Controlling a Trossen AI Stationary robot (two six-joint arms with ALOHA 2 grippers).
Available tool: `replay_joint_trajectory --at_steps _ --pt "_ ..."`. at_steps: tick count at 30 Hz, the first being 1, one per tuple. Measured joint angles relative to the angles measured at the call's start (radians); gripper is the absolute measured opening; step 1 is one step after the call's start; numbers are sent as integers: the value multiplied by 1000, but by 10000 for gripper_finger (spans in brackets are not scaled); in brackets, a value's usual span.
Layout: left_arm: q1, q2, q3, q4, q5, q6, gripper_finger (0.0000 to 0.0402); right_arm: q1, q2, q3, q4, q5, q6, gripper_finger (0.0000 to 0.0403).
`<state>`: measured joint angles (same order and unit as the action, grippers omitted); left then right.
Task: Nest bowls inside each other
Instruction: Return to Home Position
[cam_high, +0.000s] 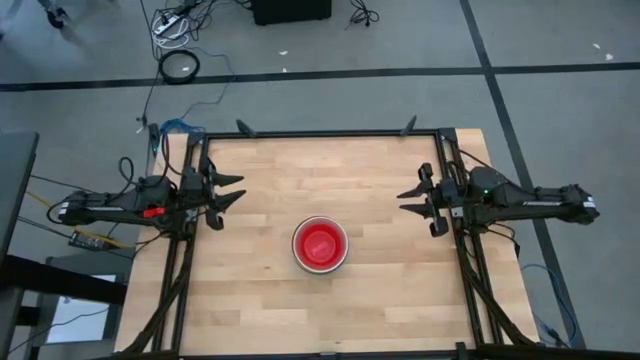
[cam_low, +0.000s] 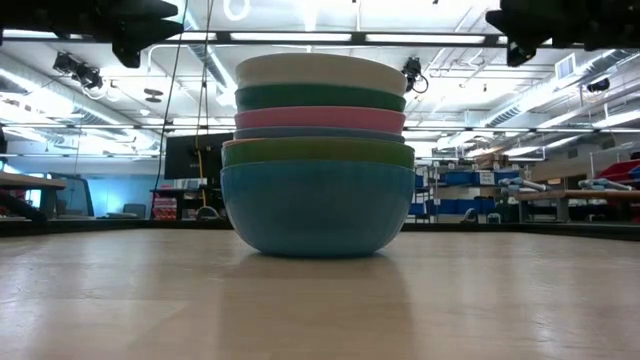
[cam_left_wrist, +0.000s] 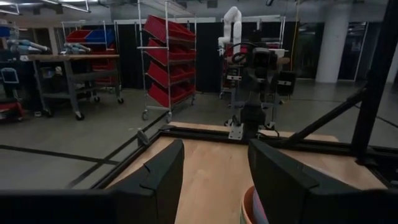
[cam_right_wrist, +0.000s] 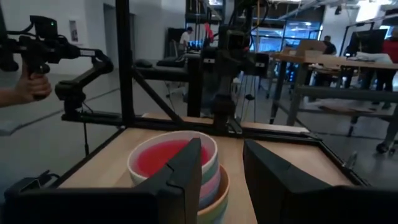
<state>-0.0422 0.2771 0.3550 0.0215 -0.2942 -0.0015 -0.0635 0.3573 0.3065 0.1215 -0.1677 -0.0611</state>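
Blue-based tower of nested bowls (cam_low: 316, 160)

No text, label, brand, number or sign can be read in any of the four views at this moment.

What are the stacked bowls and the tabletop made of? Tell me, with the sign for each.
The bowls look like plastic, smooth with a soft sheen: flat solid colours, thin even rims, faint highlights on the curved sides; glazed ceramic cannot be ruled out. The tabletop looks like pale wood in glued strips, satin-finished: visible grain and plank seams.
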Motion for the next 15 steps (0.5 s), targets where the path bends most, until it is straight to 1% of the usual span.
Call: replay_joint_trajectory --at_steps 4,9,15 --pt "0 0 0 -22 -2 5 188 0 -25 -37 -5 0 3 106" --pt "0 0 0 -42 -4 6 188 0 -26 -81 16 0 2 105" --pt "0 3 0 -59 -4 47 188 0 -26 -123 41 19 0 105"
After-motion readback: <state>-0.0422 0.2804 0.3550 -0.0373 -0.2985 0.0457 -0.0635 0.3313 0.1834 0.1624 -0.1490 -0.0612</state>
